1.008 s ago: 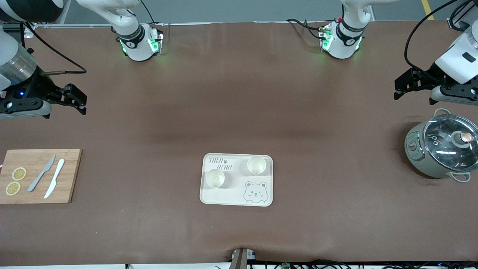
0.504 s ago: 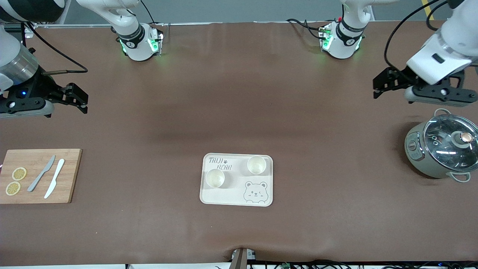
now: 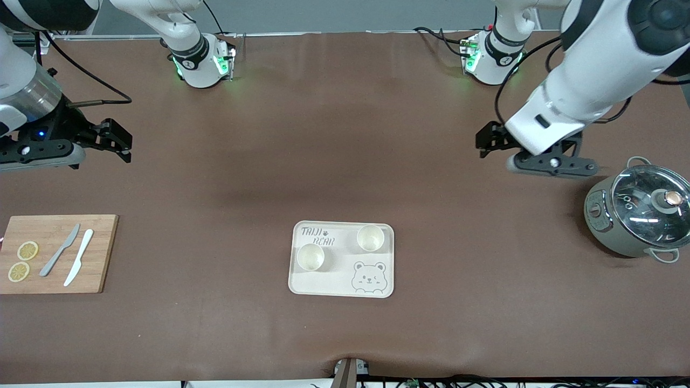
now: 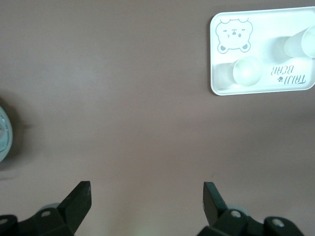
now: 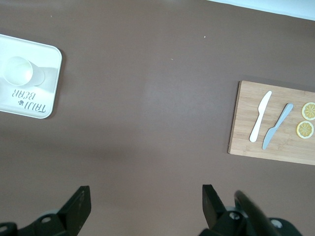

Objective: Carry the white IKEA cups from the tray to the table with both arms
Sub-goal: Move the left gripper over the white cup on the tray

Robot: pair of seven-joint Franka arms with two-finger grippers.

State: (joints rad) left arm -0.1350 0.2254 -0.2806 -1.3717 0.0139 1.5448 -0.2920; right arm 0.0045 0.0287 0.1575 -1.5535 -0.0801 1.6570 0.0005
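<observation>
Off-white bear tray sits mid-table with both white IKEA cups upright on it, apart from each other. Left gripper hangs over bare brown mat near the lidded grey-green pot, fingers spread wide, holding nothing. Right gripper hangs over the mat near the bamboo cutting board, fingers likewise wide and empty.

Brown table: tray, board, pot.
</observation>
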